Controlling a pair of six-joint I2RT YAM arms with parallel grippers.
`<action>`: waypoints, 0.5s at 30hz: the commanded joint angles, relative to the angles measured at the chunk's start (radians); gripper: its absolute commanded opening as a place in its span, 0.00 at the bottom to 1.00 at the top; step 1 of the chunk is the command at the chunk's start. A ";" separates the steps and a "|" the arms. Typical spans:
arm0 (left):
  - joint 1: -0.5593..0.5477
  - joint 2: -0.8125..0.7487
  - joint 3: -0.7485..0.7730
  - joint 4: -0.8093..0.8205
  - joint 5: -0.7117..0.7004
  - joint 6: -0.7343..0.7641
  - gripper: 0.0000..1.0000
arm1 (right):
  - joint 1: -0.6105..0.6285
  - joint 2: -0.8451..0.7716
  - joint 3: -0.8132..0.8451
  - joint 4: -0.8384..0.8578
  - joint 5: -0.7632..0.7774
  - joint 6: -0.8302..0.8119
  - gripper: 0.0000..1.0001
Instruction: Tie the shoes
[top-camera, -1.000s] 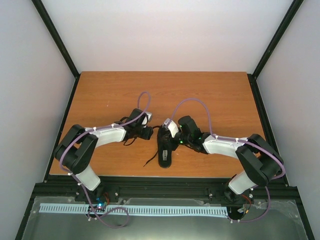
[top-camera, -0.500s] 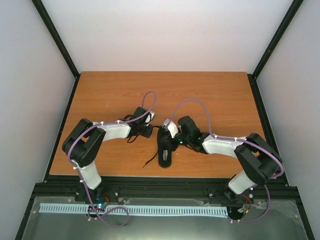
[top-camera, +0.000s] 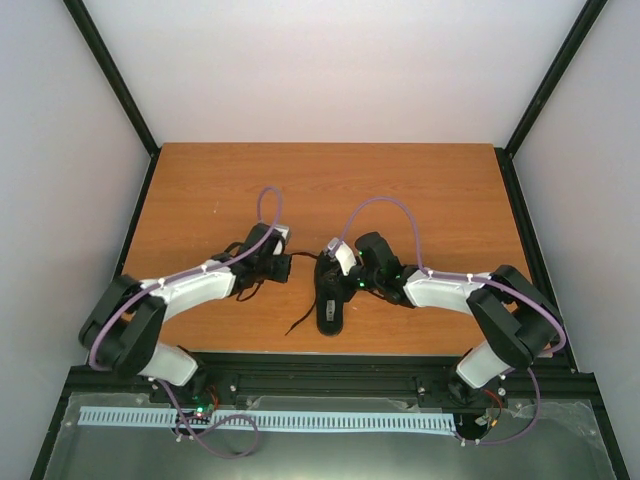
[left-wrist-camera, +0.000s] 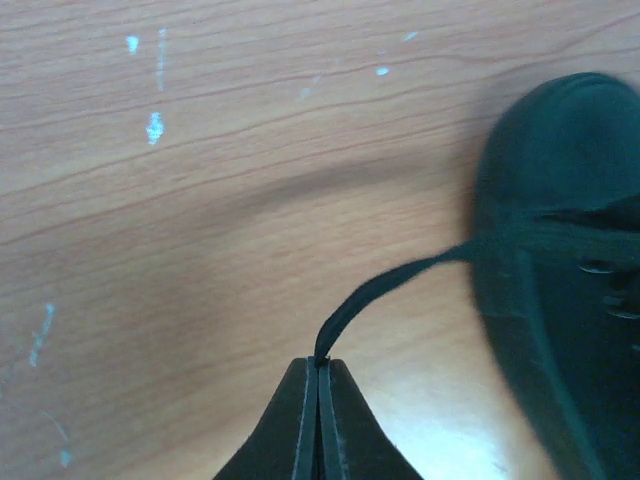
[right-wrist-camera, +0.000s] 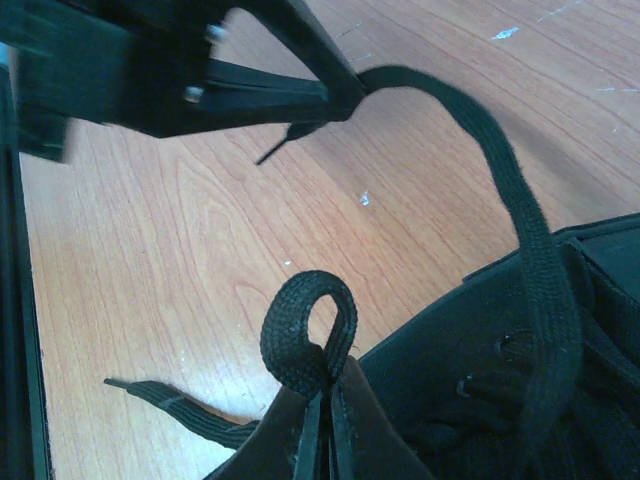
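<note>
- Starting at the left of the overhead view, the left arm (top-camera: 190, 288) reaches in from about 7 o'clock. The left gripper (top-camera: 285, 265) sits just left of the shoe (top-camera: 329, 298). From up there it's black on black, so we can't read the jaws.
- The left wrist view sorts that out. The jaws are clenched flat together, nipping a thin black lace (left-wrist-camera: 385, 285) just short of its end. It runs off toward 2 o'clock to the shoe, lifted clear of the wooden table (left-wrist-camera: 180, 200).
- The shoe lies in the near half of the table, between the two grippers, with its long axis running 12 to 6. In the left wrist view only one rounded end shows, cut off at the right edge.
- A loose lace end (top-camera: 297, 323) trails from the shoe toward 7 o'clock and lies on the wood.
- The right gripper (right-wrist-camera: 325, 405) has its jaws clamped on the base of a small upright loop (right-wrist-camera: 305, 325) of lace, just beside the eyelets. Its fingers are cut off at the bottom edge.
- In that same view the other gripper's tip shows at 11 o'clock, pretty blurry.
- The right arm (top-camera: 450, 290) comes in from 5 o'clock, and from overhead its gripper hides most of the lacing.
</note>
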 joint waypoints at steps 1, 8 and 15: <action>-0.046 -0.099 0.004 -0.174 0.097 -0.114 0.01 | 0.000 0.018 0.020 0.049 0.008 0.042 0.03; -0.198 -0.178 0.046 -0.324 0.378 -0.190 0.01 | -0.014 0.036 0.028 0.077 -0.016 0.086 0.03; -0.270 -0.181 0.090 -0.168 0.573 -0.290 0.01 | -0.020 0.039 0.025 0.080 -0.016 0.103 0.03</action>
